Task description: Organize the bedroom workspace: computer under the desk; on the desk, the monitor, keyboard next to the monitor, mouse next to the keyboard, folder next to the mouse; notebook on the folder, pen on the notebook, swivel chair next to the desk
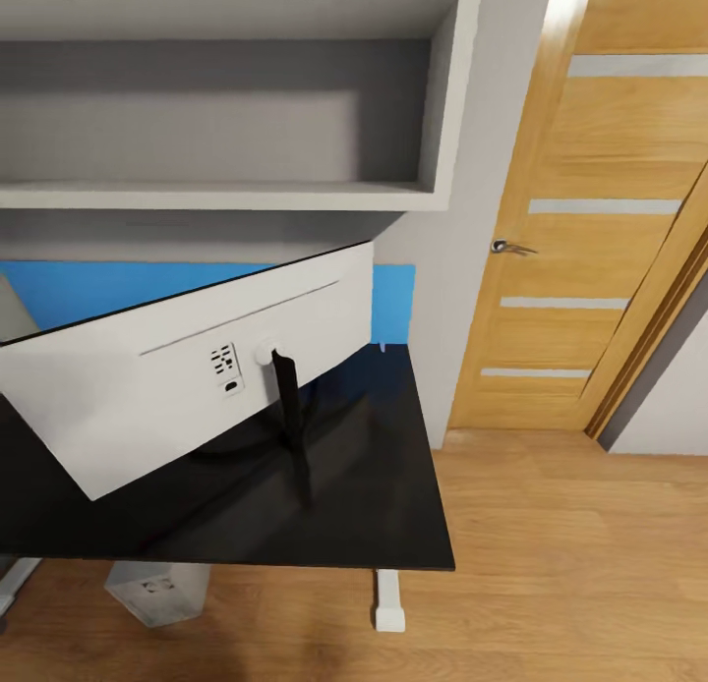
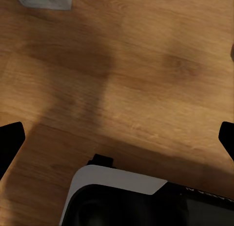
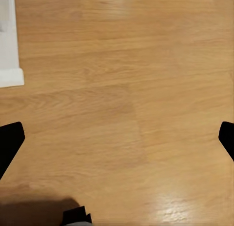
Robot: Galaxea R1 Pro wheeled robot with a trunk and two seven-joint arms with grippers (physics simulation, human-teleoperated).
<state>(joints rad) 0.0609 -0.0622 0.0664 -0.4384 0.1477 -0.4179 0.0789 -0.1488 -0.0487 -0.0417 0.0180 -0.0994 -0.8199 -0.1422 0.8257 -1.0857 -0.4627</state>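
Monitor [image 1: 147, 407] sat tilted, white back out, on desk [image 1: 393, 525] near its middle with computer [image 1: 157, 589] under it, so a nudge risked toppling; left gripper [image 2: 117, 138] and right gripper [image 3: 117, 138] fingers were spread, empty over the floor [image 3: 146, 89].

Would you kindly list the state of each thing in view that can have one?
monitor: upright on the desk, tilted, white back facing the camera
desk: black top bare beside the monitor
computer: on the floor under the desk
door: shut
left gripper: open, empty, over the floor
right gripper: open, empty, over the floor
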